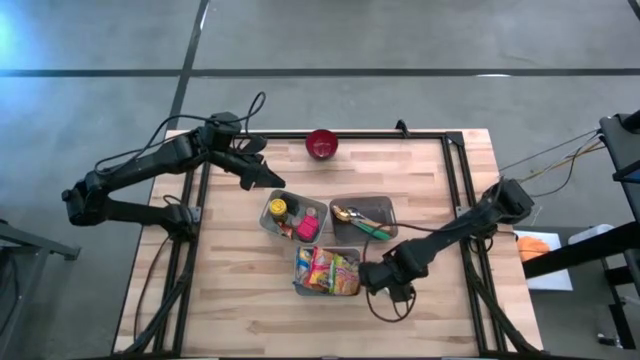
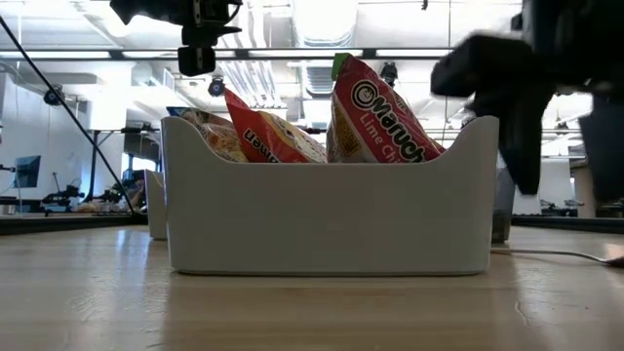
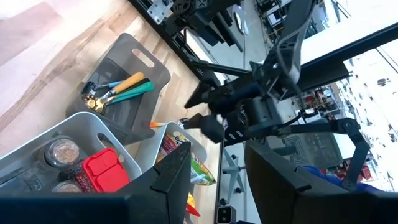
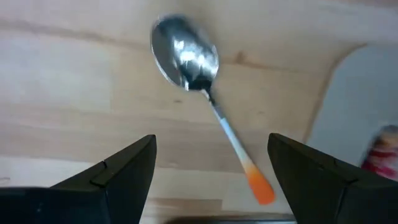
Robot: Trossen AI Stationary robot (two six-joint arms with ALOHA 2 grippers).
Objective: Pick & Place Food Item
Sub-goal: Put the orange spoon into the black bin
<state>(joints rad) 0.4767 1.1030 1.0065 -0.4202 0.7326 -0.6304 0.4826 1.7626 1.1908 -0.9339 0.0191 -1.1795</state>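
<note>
Honestly the risk here is the right gripper [image 4: 211, 180] grabbing the wrong thing: directly beneath its spread fingers lies a spoon [image 4: 205, 93] on bare wood, while the actual food, the noodle packets [image 1: 328, 271], sits in the white bin [image 1: 297, 287] just beside it. Jaws are wide open, holding nothing and touching nothing. Left gripper [image 1: 268, 178] hangs well away, part open and empty.
</note>
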